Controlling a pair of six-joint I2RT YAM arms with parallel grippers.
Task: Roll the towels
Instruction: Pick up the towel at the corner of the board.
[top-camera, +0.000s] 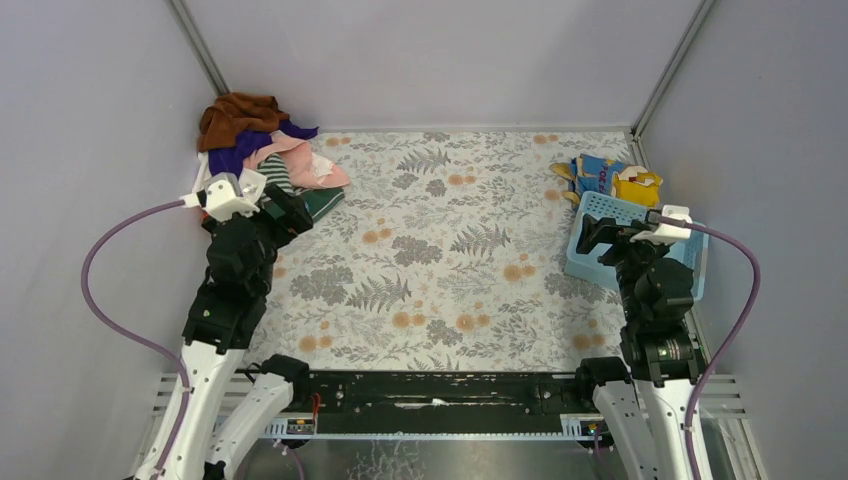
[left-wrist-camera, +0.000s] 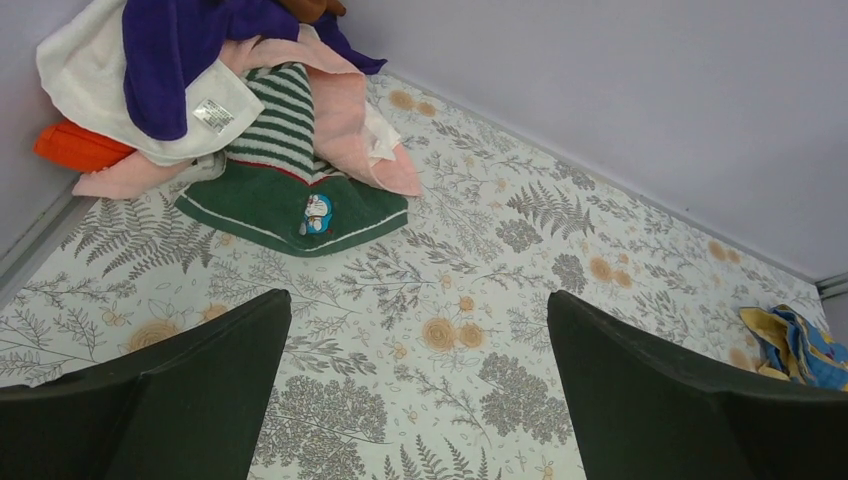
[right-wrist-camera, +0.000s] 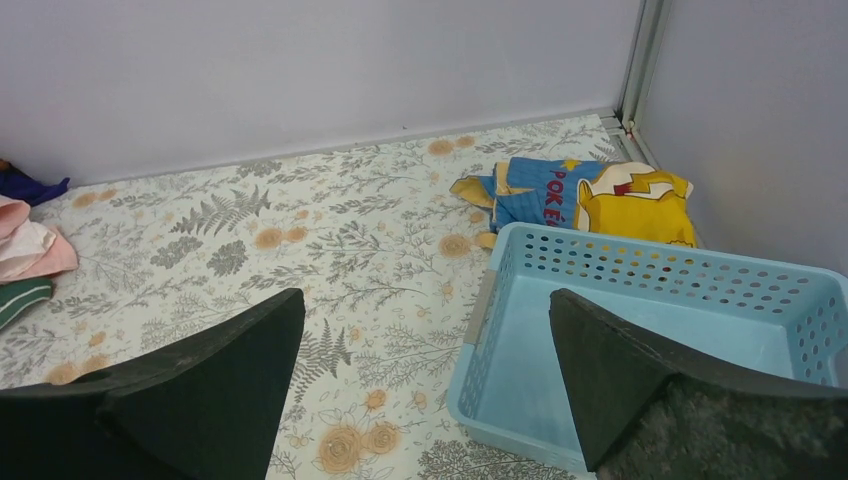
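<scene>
Worktop (top-camera: 450, 300): flower-patterned and flat. Towels (top-camera: 262, 150) lie heaped in its far-left corner, none rolled. Basket (top-camera: 600, 205) stands at the right edge. Left hand (left-wrist-camera: 418, 297) hangs near the heap, jaws wide, holding nothing; right hand (right-wrist-camera: 426, 293) likewise, by the basket. Advice — draw the striped towel (left-wrist-camera: 285, 130) out by one edge and spread it flat mid-worktop before rolling.

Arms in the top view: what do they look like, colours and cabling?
The left arm and right arm match: black upper links, white lower links near the bases. Each wrist carries a white camera housing fed by a looping purple cable. The left gripper and right gripper have broad, matte black, wedge-shaped fingers.
</scene>
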